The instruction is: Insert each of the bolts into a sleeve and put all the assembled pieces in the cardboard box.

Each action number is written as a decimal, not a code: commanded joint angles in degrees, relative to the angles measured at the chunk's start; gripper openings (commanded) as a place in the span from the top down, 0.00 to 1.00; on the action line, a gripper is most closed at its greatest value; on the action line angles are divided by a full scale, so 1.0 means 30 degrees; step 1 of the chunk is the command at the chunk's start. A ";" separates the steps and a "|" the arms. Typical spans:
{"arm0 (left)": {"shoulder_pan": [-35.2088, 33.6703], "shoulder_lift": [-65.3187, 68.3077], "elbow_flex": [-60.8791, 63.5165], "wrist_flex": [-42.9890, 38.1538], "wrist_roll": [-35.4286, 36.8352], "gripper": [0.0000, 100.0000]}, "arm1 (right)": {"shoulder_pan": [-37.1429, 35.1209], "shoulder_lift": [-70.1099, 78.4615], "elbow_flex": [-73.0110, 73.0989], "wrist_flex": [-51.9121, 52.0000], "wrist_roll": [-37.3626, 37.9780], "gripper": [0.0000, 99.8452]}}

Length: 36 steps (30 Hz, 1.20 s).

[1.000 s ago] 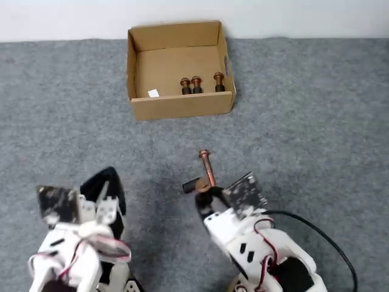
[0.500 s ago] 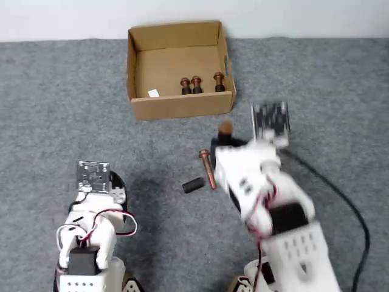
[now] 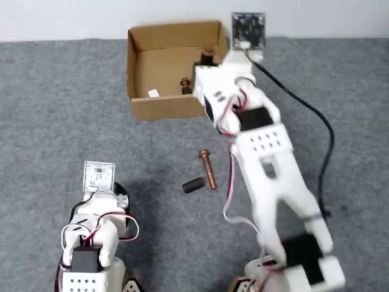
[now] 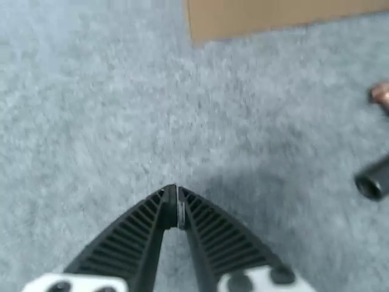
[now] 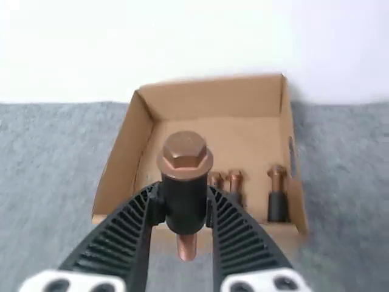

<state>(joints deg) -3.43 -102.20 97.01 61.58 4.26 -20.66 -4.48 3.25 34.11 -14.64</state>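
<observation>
One sleeved bolt (image 5: 184, 182) is clamped in the right gripper (image 5: 182, 199) over the cardboard box's (image 5: 213, 100) right side, with three finished pieces (image 5: 236, 182) inside. Nearer, a loose bolt (image 3: 208, 169) and sleeve (image 3: 194, 185) lie just beside each other on carpet (image 3: 316, 79). The left gripper (image 4: 177, 204) hangs closed and empty, near left. The right arm has swung there from beside the loose bolt.

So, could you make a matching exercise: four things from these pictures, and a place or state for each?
Things: 1 loose bolt; 2 loose sleeve; 3 left gripper; 4 assembled piece.
States: A shut, empty; B held by the right gripper above the cardboard box; C copper, on the carpet; D black, on the carpet.
Pairs: 1-C; 2-D; 3-A; 4-B.
</observation>
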 commanded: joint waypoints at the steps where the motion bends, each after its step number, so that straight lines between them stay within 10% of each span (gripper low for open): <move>1: 0.0117 -0.0059 -0.0161 0.0234 -0.0117 1.00 | 0.0249 0.2828 -0.4044 -0.1099 0.0557 0.99; 18: 0.0029 -0.0059 -0.0161 0.0234 -0.0117 1.00 | 0.2300 1.6630 -1.4916 0.0835 0.3575 0.99; 29: 0.0029 -0.0059 -0.0161 0.0234 -0.0117 1.00 | 0.1802 1.7509 -1.6059 0.4352 0.3780 0.82; 36: 0.0000 -0.0059 -0.0161 0.0234 -0.0117 1.00 | 0.1245 1.6015 -1.7436 0.6842 0.3780 0.93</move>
<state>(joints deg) -3.43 -102.20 97.01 62.02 4.18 -15.82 49.32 -44.92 51.87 -3.91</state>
